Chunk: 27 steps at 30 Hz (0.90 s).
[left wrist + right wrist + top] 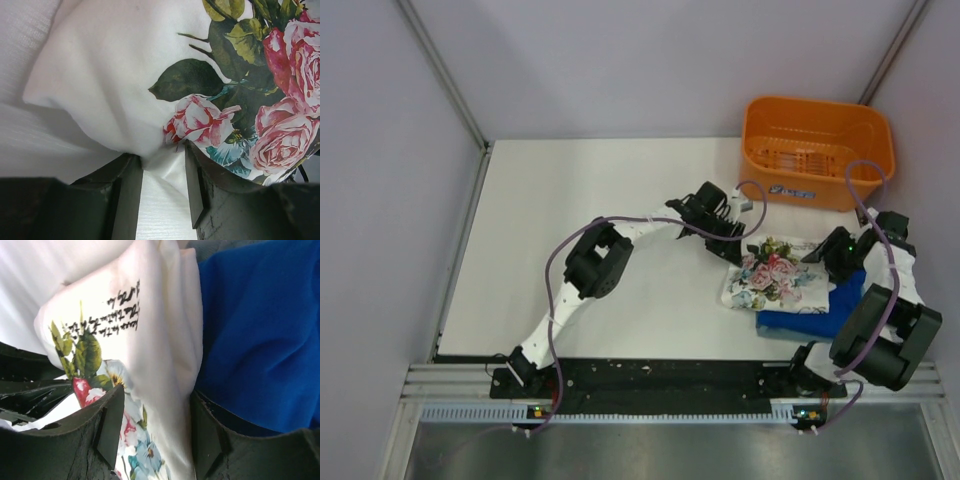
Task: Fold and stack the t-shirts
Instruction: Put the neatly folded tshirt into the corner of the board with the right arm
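The white floral t-shirt (775, 275) lies folded small on the table at the right, its right edge over the plain blue t-shirt (810, 320). My left gripper (738, 243) is at its far left corner, and in the left wrist view the jaws (162, 150) stand narrowly apart with a bunched white corner of the shirt (115, 75) loose between the tips. My right gripper (828, 258) is at its right edge. In the right wrist view (157, 395) a thick fold of the floral shirt (150, 315) fills the jaws, with the blue shirt (260, 330) right beside it.
An orange plastic basket (755, 140) stands at the back right, just behind both grippers. Grey walls close in the table on the left, back and right. The white tabletop (580, 220) stretches to the left of the shirts.
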Each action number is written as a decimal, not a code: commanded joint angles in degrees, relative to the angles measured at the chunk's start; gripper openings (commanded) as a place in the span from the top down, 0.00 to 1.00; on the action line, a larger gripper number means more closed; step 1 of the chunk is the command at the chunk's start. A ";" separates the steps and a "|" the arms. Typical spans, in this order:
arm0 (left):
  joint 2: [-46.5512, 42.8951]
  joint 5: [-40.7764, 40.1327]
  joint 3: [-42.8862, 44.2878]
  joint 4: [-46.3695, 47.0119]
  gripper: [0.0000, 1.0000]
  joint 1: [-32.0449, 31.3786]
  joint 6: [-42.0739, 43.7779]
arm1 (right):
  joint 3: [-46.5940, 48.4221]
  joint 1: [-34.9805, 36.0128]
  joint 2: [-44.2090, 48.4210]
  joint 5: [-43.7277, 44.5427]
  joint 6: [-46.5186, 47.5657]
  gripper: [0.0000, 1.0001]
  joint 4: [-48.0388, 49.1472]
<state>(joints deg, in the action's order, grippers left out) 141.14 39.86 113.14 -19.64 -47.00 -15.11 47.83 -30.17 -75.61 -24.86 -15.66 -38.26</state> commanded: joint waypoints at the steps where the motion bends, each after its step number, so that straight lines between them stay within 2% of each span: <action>1: -1.92 -0.39 -0.55 1.27 0.58 -0.46 -0.44 | -1.95 -1.20 -2.52 -3.62 -1.04 0.49 2.84; 4: -1.75 -0.66 -0.56 1.27 0.60 -0.54 -0.35 | -2.13 -1.99 -3.48 -3.53 -0.69 0.51 3.28; 5: -1.66 -0.66 -0.38 1.27 0.61 -0.63 -0.35 | -2.13 -2.17 -3.66 -4.22 -0.69 0.56 3.28; 8: -1.66 -0.31 -0.55 1.27 0.62 -0.90 -0.35 | -1.61 -2.26 -3.23 -4.93 -0.60 0.82 3.19; 9: -1.83 0.04 -0.64 1.27 0.62 -0.98 -0.35 | -1.34 -2.26 -2.88 -4.93 -0.77 0.95 3.11; 10: -1.83 0.92 -0.56 1.27 0.62 -0.98 -0.53 | -1.17 -2.35 -2.52 -4.85 -0.78 1.00 2.93; 17: -5.34 7.16 -0.81 0.39 0.51 1.47 -6.06 | -0.20 -2.61 0.29 -3.88 -0.42 1.00 0.56; 20: -8.68 4.80 -3.88 -0.05 0.47 1.22 -4.14 | 1.47 -2.61 3.09 -0.81 -0.07 1.00 -1.20; 23: -10.36 5.32 -3.38 -3.98 0.46 -1.24 4.00 | 1.82 -2.61 3.46 -0.27 0.19 0.99 -1.47; 27: -15.88 3.65 -1.96 -9.36 0.44 -3.62 24.82 | 2.44 -2.61 0.91 -0.01 0.37 0.84 -1.90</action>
<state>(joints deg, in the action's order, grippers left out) 134.98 43.16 109.08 -24.80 -47.16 -9.65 47.40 -32.42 -73.95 -25.96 -16.08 -39.51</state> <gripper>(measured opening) 0.547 0.093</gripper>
